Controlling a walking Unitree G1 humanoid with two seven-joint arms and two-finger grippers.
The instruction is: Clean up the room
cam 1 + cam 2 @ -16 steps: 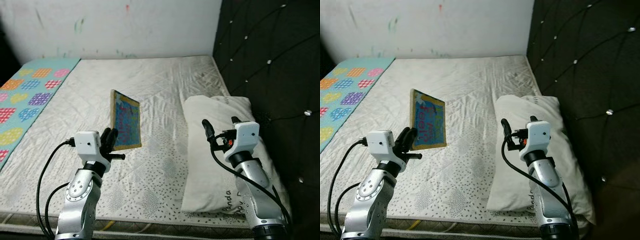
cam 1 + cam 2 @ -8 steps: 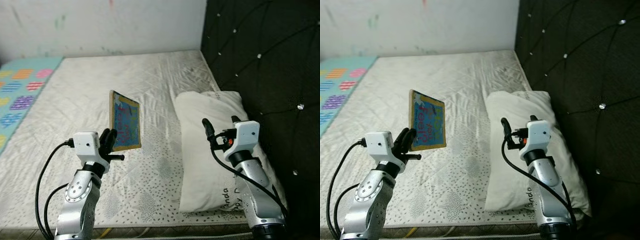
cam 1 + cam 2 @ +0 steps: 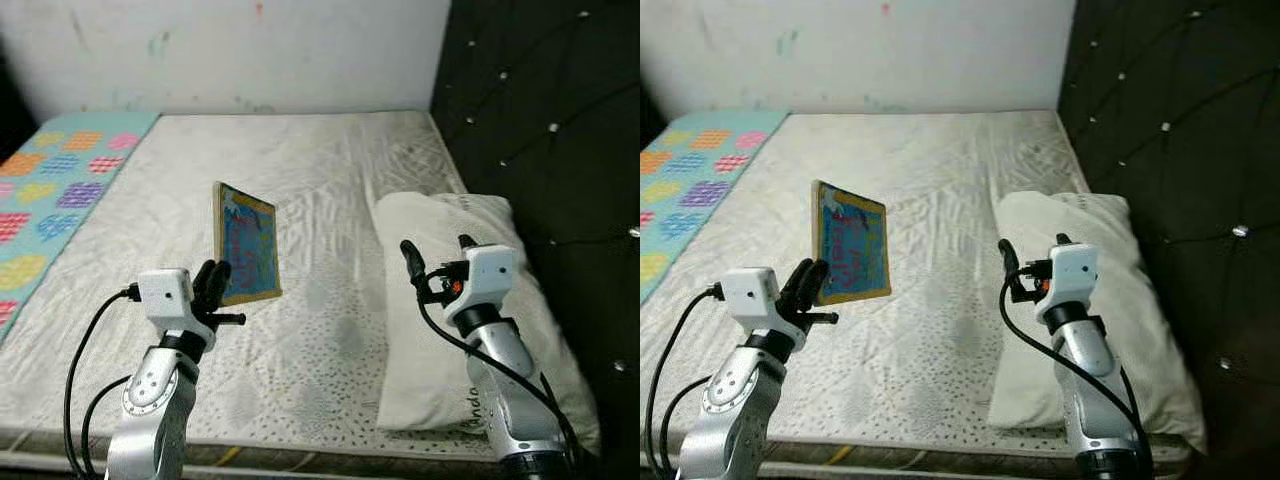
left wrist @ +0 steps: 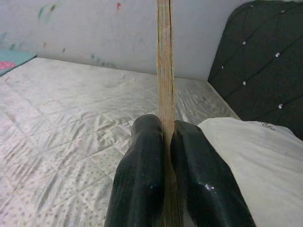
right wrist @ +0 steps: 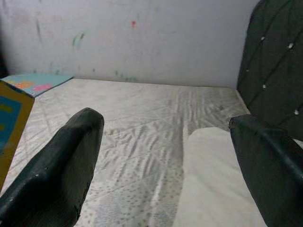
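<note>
The book [image 3: 247, 243] is held upright above the bed [image 3: 330, 170], pinched at its lower edge by the left gripper [image 3: 214, 290] (a thin, stiff board, judged light but apt to pivot there). The right gripper [image 3: 435, 262] is spread wide, empty, over the pillow [image 3: 545, 330].

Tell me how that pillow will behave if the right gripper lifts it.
The pillow looks soft and creased, so it would probably sag floppily. It seems bulky but light. The open right gripper would likely pinch only a fold.
</note>
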